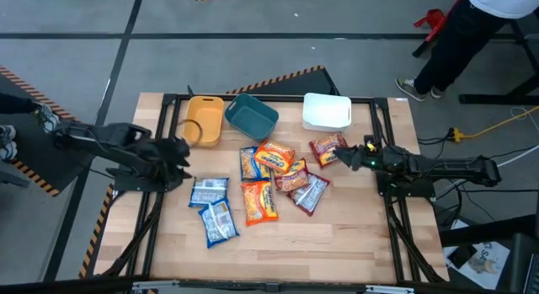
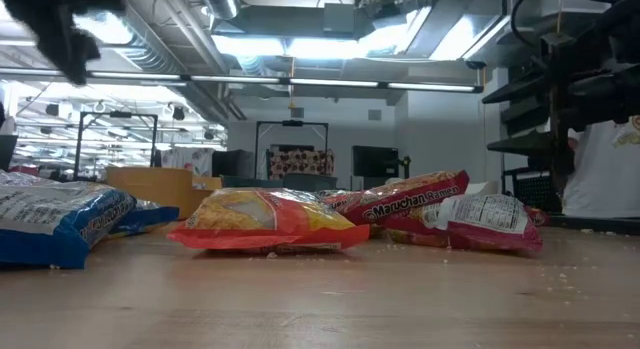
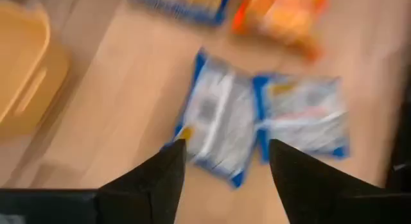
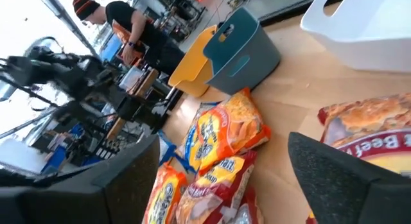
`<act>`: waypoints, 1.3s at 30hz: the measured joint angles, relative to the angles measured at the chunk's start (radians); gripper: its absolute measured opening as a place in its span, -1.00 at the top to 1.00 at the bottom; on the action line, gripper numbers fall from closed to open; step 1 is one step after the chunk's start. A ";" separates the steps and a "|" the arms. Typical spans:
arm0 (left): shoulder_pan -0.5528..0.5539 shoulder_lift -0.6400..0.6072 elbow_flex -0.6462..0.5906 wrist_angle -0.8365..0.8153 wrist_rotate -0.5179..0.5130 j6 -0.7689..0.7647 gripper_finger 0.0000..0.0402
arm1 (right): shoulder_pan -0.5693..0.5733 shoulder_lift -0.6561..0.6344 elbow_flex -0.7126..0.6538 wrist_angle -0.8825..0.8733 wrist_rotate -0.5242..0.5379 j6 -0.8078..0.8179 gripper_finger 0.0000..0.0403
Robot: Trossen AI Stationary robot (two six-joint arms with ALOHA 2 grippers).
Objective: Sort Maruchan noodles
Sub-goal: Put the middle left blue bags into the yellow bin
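Note:
The Maruchan noodles lie flat mid-table. Two blue-white packets are at the left, orange-yellow ones in the middle, and dark red ones at the right. My left gripper hangs open above the table's left side and tips down over the blue-white packets, with nothing between its fingers. My right gripper reaches in level from the right. It is open and empty, and a red packet lies just ahead of it.
Three bins stand along the far edge: yellow, teal and white. Bare wood lies along the near edge. A person stands beyond the far right corner, and another shows past the table's left.

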State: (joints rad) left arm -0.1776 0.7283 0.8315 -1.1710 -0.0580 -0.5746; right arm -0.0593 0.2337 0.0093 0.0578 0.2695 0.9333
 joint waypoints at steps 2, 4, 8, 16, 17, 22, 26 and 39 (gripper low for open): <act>0.000 0.030 -0.037 0.011 0.001 0.040 -0.18 | 0.000 0.000 0.000 -0.002 -0.013 0.000 -0.64; 0.000 0.058 -0.069 0.020 0.004 0.074 -0.26 | 0.000 0.000 0.000 -0.003 -0.026 0.000 -0.63; 0.000 0.101 -0.129 0.057 0.005 0.143 -0.33 | 0.000 0.000 0.000 -0.006 -0.046 -0.001 -0.62; 0.000 0.154 -0.187 0.202 0.048 0.219 -0.32 | 0.000 0.000 0.000 -0.006 -0.045 -0.027 -0.62; 0.001 0.163 -0.190 0.242 0.047 0.219 -0.32 | 0.000 0.000 0.000 -0.006 -0.045 -0.030 -0.62; 0.041 0.243 -0.205 0.383 0.000 0.044 -0.32 | 0.000 0.000 0.000 -0.007 -0.045 -0.043 -0.62; 0.067 0.347 -0.206 0.273 -0.048 -0.299 -0.32 | 0.000 0.000 0.000 -0.007 -0.045 -0.043 -0.62; 0.032 0.444 -0.213 0.316 0.001 -0.392 -0.32 | 0.000 0.000 0.000 -0.007 -0.046 -0.050 -0.62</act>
State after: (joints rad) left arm -0.1459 1.1721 0.6180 -0.8554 -0.0566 -0.9667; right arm -0.0593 0.2337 0.0093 0.0505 0.2237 0.8837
